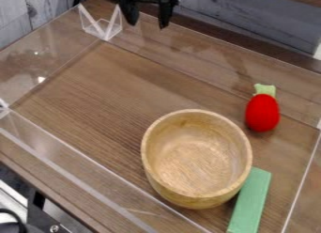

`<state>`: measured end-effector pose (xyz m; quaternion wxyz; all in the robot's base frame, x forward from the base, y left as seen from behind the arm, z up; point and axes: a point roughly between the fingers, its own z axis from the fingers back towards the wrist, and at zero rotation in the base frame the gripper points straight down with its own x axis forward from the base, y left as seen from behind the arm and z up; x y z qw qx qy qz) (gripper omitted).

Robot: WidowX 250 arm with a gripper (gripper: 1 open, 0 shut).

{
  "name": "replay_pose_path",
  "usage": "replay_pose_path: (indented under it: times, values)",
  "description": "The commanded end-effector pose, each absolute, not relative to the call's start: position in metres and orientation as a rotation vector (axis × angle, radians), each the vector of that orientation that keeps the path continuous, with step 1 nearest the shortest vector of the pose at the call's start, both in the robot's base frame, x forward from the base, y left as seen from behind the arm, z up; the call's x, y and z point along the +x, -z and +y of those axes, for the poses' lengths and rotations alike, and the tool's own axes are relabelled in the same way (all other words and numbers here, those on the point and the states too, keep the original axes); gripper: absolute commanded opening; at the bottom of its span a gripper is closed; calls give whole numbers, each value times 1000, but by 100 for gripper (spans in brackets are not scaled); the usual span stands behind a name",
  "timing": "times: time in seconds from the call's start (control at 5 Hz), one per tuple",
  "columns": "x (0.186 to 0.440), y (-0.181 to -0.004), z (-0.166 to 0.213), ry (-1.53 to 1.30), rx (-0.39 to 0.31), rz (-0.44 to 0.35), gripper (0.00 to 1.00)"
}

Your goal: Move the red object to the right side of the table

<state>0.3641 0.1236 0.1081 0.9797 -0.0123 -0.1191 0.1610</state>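
The red object (pixel 261 111), a small strawberry toy with a green tip, lies on the wood-grain table (pixel 126 86) near its right edge. My gripper (pixel 145 15) hangs at the top of the camera view, over the table's far side and left of centre, far from the strawberry. Its two dark fingers (pixel 129 13) point down and stand apart with nothing between them, so it is open.
A round light wooden bowl (pixel 196 157) sits in the near right part of the table, left of and below the strawberry. A flat green block (pixel 250 203) lies by the bowl's right side. Low clear acrylic walls (pixel 51 44) rim the table.
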Motion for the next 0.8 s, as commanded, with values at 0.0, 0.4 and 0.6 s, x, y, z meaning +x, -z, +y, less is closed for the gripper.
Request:
replay_pose_path:
  times: [0.0, 0.4, 0.6]
  values:
    - [367, -125, 145, -281, 15, -296, 100]
    - [362, -104, 151, -193, 42, -283, 100]
    - [360, -96, 138, -142, 37, -291, 100]
